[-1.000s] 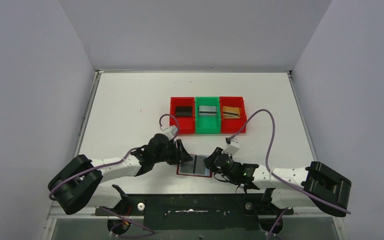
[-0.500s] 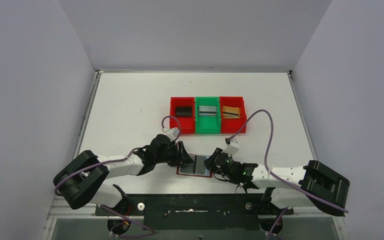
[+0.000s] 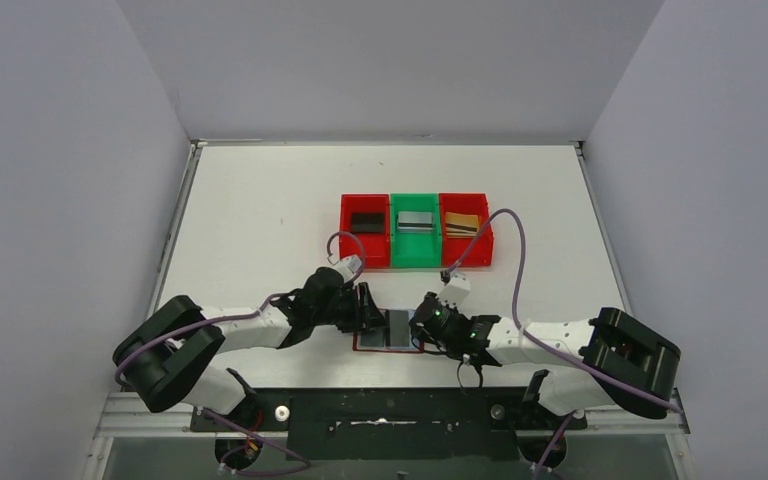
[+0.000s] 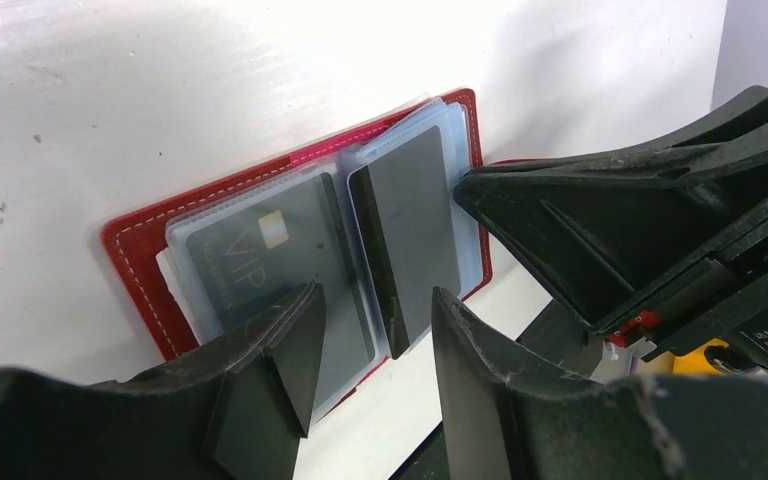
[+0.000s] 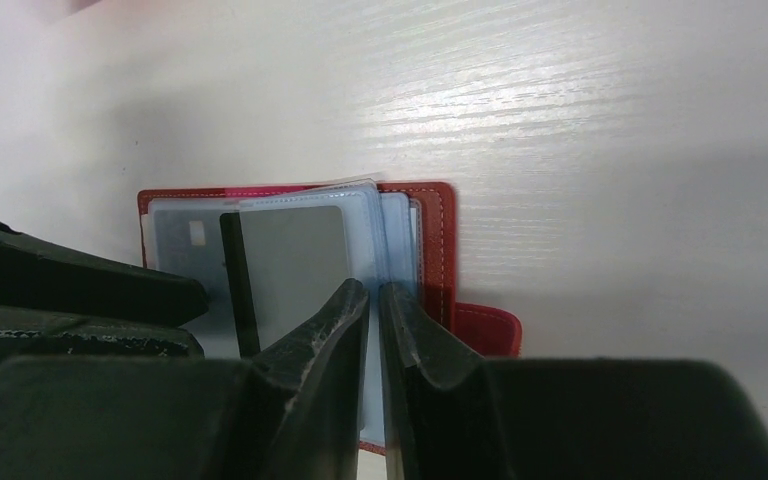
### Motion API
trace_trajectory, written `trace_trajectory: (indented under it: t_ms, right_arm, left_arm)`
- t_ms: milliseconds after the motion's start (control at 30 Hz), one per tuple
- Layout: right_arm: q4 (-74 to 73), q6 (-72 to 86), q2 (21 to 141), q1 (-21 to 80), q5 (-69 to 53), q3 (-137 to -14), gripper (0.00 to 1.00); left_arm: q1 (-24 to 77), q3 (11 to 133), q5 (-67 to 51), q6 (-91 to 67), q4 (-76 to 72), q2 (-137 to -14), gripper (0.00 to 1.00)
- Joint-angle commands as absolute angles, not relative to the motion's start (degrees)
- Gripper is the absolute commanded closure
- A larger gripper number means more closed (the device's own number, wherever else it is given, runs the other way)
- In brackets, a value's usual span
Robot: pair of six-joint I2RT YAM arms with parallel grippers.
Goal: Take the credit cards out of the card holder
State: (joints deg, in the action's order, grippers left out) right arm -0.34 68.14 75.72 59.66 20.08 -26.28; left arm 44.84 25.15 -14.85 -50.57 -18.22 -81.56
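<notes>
The card holder (image 3: 388, 331) lies open on the table near the front edge, its dark red cover down and its clear sleeves up. In the left wrist view its left page (image 4: 260, 255) holds a grey card marked VIP, and its right page holds a grey card (image 4: 415, 220) with a black stripe. My left gripper (image 3: 368, 312) is open, its fingers (image 4: 285, 355) standing over the holder's near edge. My right gripper (image 3: 423, 324) is at the holder's right edge. Its jaws are almost together, pinching the edge of the top sleeve page (image 5: 295, 255). The red clasp tab (image 5: 487, 328) sticks out beside them.
Three bins stand in a row behind the holder. A red one (image 3: 364, 240) holds a black card, a green one (image 3: 415, 245) a silver card, and a red one (image 3: 466, 240) a gold card. Purple cables loop over both arms. The table's front edge is close in front of the holder.
My right arm has turned slightly, keeping its gripper at the holder's right edge. My left gripper has come down slightly over the holder's left side.
</notes>
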Motion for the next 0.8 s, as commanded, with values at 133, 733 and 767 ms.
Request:
trace_trajectory:
  t_ms: [133,733,767]
  right_arm:
    - [-4.2,67.9,76.9,60.2,23.5,-28.8,0.9]
    - [-1.9,69.2,76.1,60.1,22.0,-26.6,0.89]
    - [-1.8,69.3,76.1,60.0,21.9,-26.6,0.89]
  left_arm:
    - [44.9,27.8,-16.2,-49.7,-21.1,-83.6,0.6]
    - [45.7,25.5,-14.4,-54.1,-28.3,-89.7,0.73]
    - [45.7,25.2,-14.8,-54.6,-29.6,-90.1,0.73]
